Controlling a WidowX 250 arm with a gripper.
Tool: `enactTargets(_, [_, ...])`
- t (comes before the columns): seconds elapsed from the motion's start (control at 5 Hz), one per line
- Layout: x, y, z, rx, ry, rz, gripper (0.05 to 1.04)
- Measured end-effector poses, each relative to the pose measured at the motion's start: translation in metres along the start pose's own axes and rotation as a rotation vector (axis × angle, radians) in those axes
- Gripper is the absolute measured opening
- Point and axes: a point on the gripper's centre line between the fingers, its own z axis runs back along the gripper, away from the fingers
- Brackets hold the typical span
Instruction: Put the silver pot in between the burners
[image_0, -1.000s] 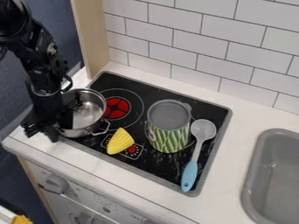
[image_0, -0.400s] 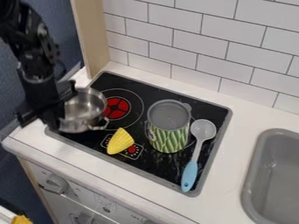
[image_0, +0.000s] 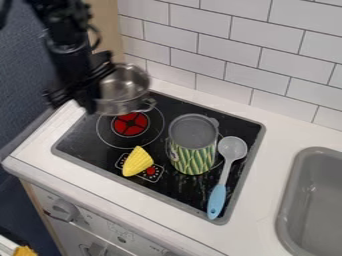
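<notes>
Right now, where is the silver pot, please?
In the camera view, the silver pot is upper left, in the gripper, over the far left corner of the stovetop.

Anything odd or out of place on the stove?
Yellow ridged toy wedge lies loose, partly covering the printed control panel on the black stovetop; looks misplaced. Silver metal pot is raised in the black tool, which fits the task. No spill or breakage visible.

On the stove (image_0: 83, 136), the canister (image_0: 193, 159) stands between wedge (image_0: 137, 162) and spoon (image_0: 217, 199).
</notes>
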Motion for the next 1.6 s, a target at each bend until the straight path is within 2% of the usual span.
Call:
enactTargets(0.2, [-0.012, -0.029, -0.006, -0.015, 0.012, -0.042, 0.074])
enactTargets(0.4, [-0.024, -0.049, -0.016, -0.025, 0.002, 0.021, 0.074])
enactTargets(0.6, [-0.031, -0.060, -0.028, -0.003, 0.025, 0.094, 0.074])
enactTargets(0.8, [-0.035, -0.067, -0.038, 0.024, 0.059, 0.229, 0.074])
enactTargets(1.0, [-0.042, -0.074, -0.047, 0.036, 0.042, 0.272, 0.074])
enactTargets(1.2, [-0.050, -0.077, -0.062, 0.044, 0.014, 0.303, 0.074])
enactTargets(1.6, [-0.062, -0.077, -0.075, 0.076, 0.028, 0.279, 0.094])
